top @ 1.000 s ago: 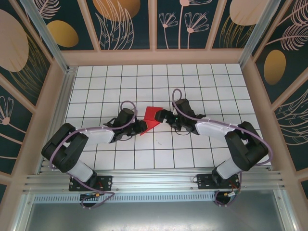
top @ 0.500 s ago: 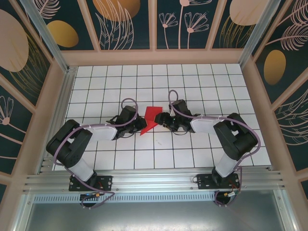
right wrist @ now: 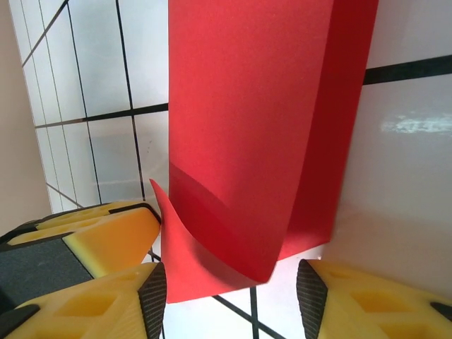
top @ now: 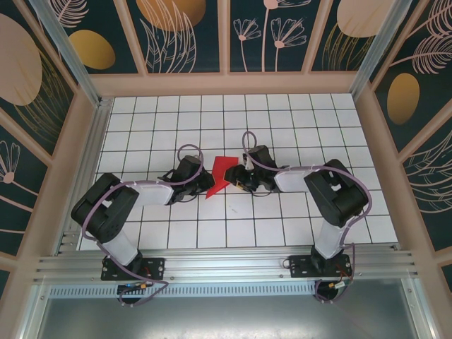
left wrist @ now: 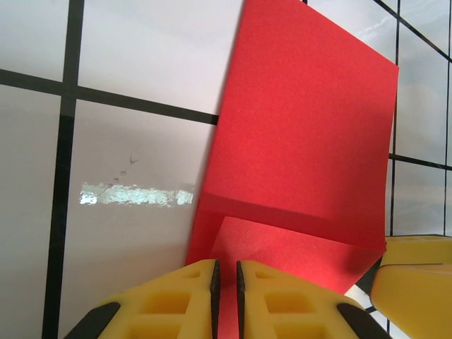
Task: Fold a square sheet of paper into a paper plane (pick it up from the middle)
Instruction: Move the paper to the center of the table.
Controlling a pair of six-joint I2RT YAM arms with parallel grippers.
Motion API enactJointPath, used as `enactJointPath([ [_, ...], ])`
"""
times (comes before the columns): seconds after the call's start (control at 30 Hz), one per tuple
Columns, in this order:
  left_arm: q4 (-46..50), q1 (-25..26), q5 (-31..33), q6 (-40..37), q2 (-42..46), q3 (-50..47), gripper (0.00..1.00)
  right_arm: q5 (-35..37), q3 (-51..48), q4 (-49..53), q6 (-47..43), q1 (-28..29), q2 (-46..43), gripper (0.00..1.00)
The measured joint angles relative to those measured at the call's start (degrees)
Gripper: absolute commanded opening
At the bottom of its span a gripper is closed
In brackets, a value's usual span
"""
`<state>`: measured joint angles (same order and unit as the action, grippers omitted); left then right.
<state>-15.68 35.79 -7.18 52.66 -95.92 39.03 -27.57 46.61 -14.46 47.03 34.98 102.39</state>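
Folded red paper (left wrist: pixel 304 141); near edge curls upward.

From above, the left gripper (top: pixel 210 185) and the right gripper (top: pixel 236 176) are covering the near edges of the square sheet of paper (top: pixel 224 167), its creases too small to read. At the left wrist, the sheet's lower end is lying hidden between fingers (left wrist: pixel 169 300) cropped below. At the right wrist, it is running off the top.
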Motion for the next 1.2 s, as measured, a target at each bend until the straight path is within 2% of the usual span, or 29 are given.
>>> enactJointPath([
  [0.3,-0.37,0.0,0.0,0.0,-0.63,0.0,0.18,-1.79,0.2,-4.33,1.84,1.53,2.08,0.44],
  [0.6,-0.37,0.0,0.22,0.0,-0.63,0.0,0.18,-2.32,-0.09,-13.03,3.19,2.1,4.83,0.37],
  [0.83,-0.33,0.0,0.79,0.0,-0.61,0.02,0.19,-1.97,-0.48,-15.32,3.96,2.16,6.12,0.18],
  [1.03,1.73,0.0,2.38,-0.92,1.03,0.2,0.3,1.2,-0.46,-11.98,4.63,2.4,6.14,0.09],
  [1.2,2.6,0.0,2.56,-4.13,5.03,0.02,0.39,5.55,0.96,-3.67,5.01,3.43,3.74,0.06],
])
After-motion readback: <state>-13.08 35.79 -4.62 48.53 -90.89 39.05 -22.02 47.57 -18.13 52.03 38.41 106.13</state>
